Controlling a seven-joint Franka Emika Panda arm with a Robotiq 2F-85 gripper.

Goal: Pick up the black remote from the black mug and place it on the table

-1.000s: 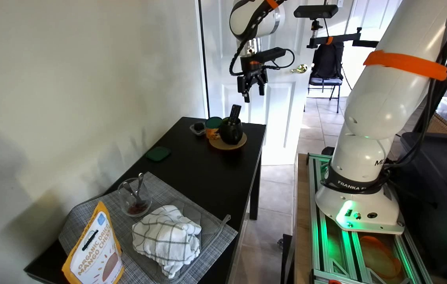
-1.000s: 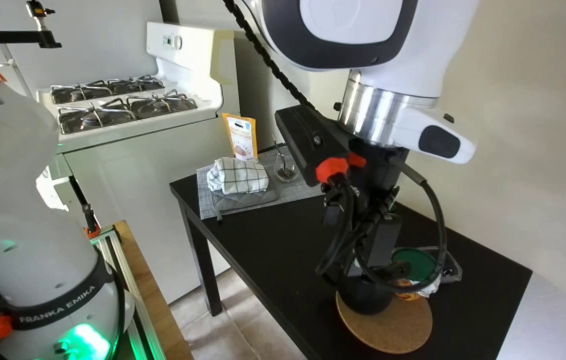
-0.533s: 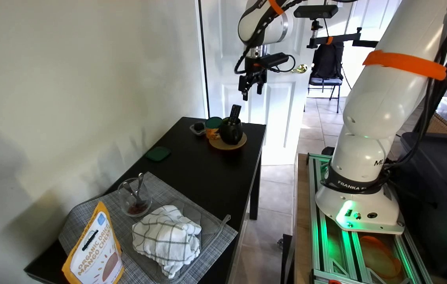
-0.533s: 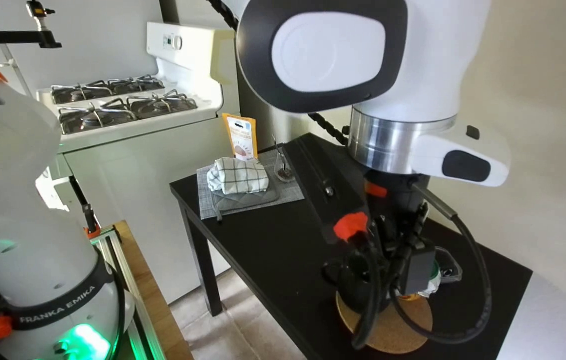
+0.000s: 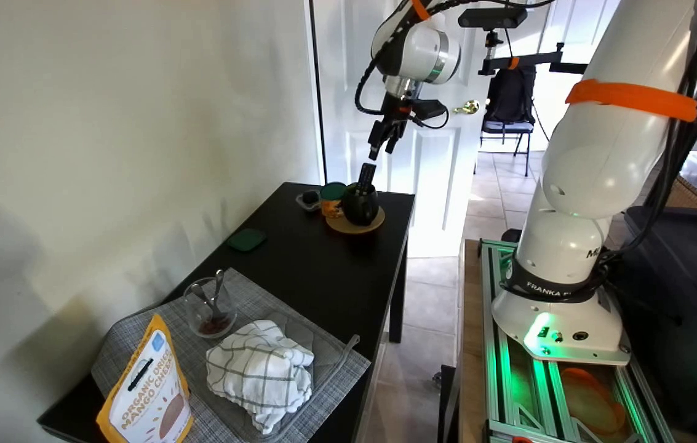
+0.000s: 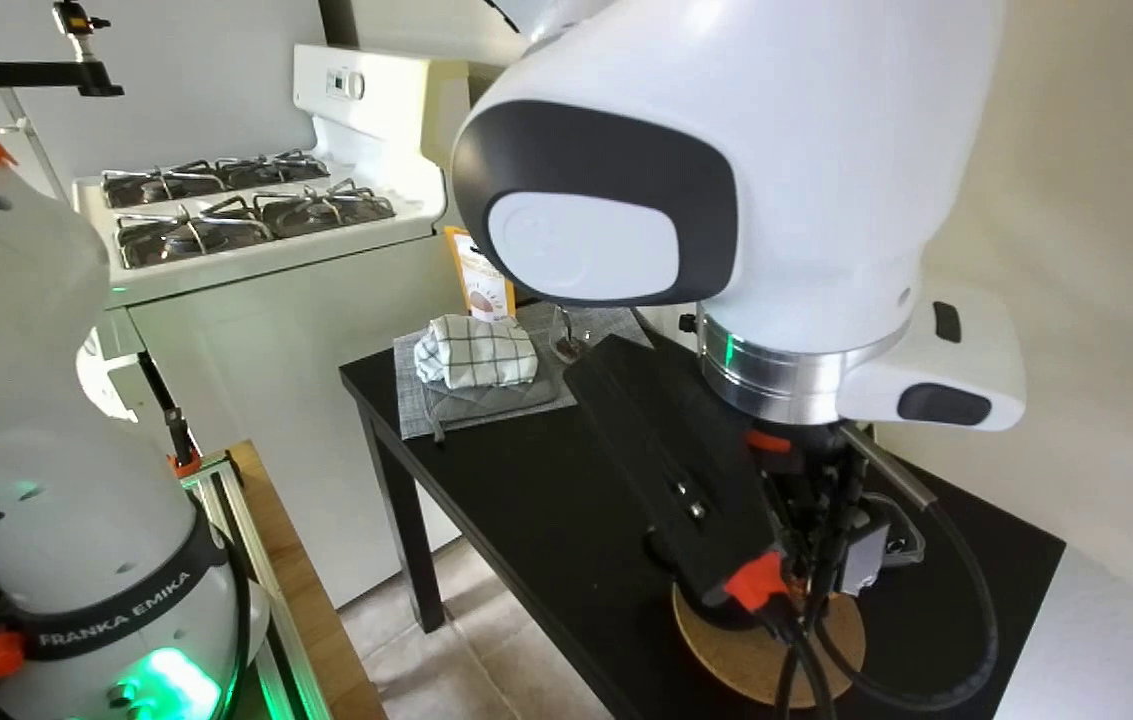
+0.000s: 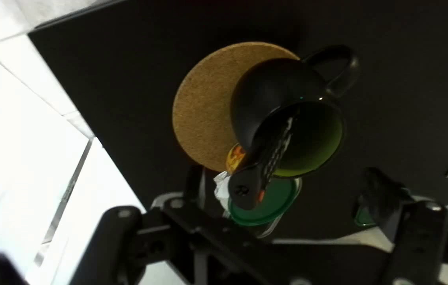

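Note:
The black remote (image 5: 366, 175) stands tilted in the black mug (image 5: 360, 207), its upper end sticking out above the rim. In the wrist view the remote (image 7: 246, 186) leans out of the mug (image 7: 277, 85) toward the gripper. My gripper (image 5: 381, 152) is open and empty, tilted just above the remote's upper end. In the wrist view the gripper (image 7: 285, 180) has its fingers wide apart, with the remote's end between them, nearer the left finger. The mug sits on a cork coaster (image 5: 339, 226) on the black table (image 5: 317, 264). In an exterior view the arm hides the remote and most of the mug.
A jar with a green lid (image 5: 332, 200) stands right beside the mug, with a clear container (image 5: 308, 200) behind. A green flat piece (image 5: 246, 240) lies near the wall. A grey placemat (image 5: 111, 357) holds a checked towel (image 5: 262, 369), a glass cup (image 5: 210, 314) and a pouch (image 5: 151, 387).
My gripper has tilted from nearly upright and shifted toward the wall side, its fingertips now just above the remote. The remote and mug have not moved.

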